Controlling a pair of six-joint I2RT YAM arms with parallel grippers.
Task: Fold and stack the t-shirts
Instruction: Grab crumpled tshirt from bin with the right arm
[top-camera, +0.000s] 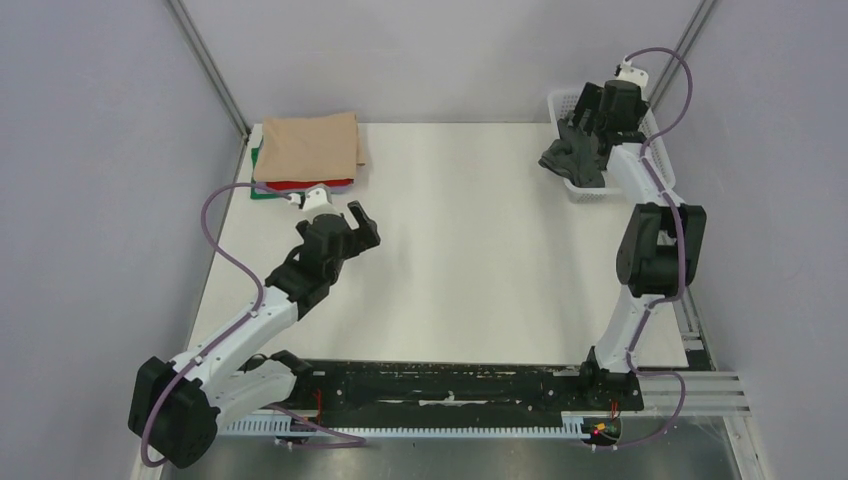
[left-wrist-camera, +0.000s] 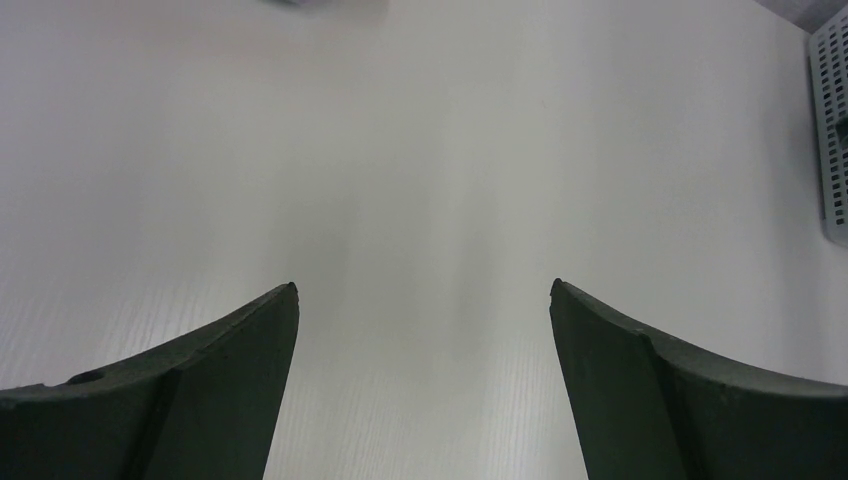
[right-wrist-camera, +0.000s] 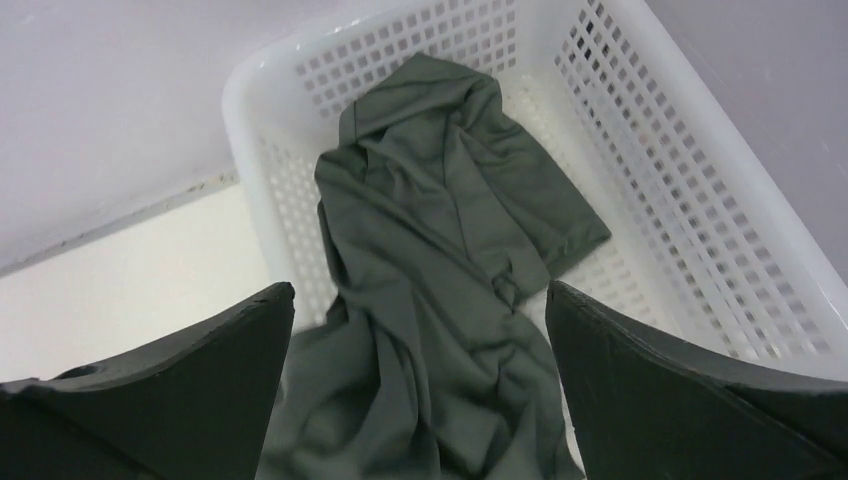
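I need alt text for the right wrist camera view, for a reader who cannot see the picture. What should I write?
A crumpled dark grey t-shirt lies in a white lattice basket, its lower part spilling over the rim. The right tool is open above it, its two dark fingers spread wide and gripping nothing.

Wht lattice basket (top-camera: 588, 192) far-R corner, wht table (top-camera: 470, 250), grey walls (top-camera: 100, 150)

Pale lilac walls (top-camera: 100, 150); white table (top-camera: 470, 260); metal corner posts (top-camera: 209, 70); even light.
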